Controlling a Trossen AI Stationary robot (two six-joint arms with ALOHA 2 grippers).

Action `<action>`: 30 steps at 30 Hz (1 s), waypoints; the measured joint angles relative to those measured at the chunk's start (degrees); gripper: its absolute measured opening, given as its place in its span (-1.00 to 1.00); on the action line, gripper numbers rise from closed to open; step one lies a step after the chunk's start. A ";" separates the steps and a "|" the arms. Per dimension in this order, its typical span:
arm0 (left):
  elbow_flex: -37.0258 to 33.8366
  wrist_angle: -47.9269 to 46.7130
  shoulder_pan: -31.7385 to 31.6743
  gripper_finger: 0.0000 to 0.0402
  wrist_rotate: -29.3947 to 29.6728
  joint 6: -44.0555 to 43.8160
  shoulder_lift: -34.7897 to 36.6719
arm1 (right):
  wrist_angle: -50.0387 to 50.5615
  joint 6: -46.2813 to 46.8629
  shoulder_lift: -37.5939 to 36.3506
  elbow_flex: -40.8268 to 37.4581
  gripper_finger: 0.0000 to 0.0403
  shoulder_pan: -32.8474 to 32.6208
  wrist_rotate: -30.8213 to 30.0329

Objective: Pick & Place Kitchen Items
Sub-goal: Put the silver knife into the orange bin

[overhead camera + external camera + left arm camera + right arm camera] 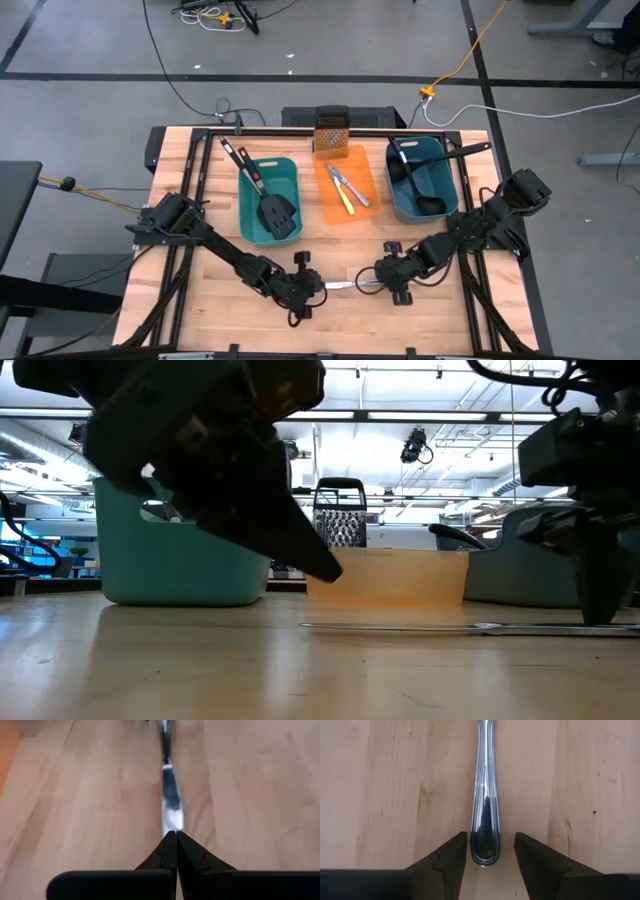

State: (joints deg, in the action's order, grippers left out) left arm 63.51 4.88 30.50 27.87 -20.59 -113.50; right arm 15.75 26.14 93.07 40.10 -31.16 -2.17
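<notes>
Wooden bench, grey floor, lit hall behind. Knife lies flat between claws: left claw pressed together at its blade, right claw spread around its handle.

The near strip of the desk lies bare, except where a silver table knife lies flat between the left claw and the right claw. Farther back, two teal tubs flanking an orange tray block a low sweep, and the box grater stands upright behind the tray.
</notes>
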 joint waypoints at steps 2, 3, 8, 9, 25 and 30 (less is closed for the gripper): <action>-0.04 -0.79 -0.02 -0.99 0.54 -0.03 -0.01 | -0.09 0.37 0.08 -0.04 -0.12 -0.38 -1.33; -0.04 -0.83 -0.02 -0.99 0.55 -0.03 -0.01 | -0.11 0.43 0.10 -0.04 -0.12 -0.50 -1.50; -0.04 -1.75 -0.09 -0.99 0.24 -1.35 -0.40 | -0.13 1.49 0.10 -0.07 -0.12 -0.63 -1.75; 0.05 -0.77 -0.07 -0.99 0.40 -1.71 -1.21 | -0.13 1.49 0.10 -0.07 -0.12 -0.65 -1.78; 0.13 0.06 -0.11 -0.99 0.47 -1.28 -3.79 | -0.24 1.87 0.10 -0.13 -0.12 -0.82 -1.86; 0.13 -0.58 -0.11 -0.99 0.18 -1.75 -3.79 | -0.21 1.39 0.10 -0.13 -0.12 -0.98 -1.83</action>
State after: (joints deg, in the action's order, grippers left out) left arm 63.64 4.31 30.39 28.05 -22.34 -117.30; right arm 15.54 27.53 93.17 39.97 -32.14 -4.00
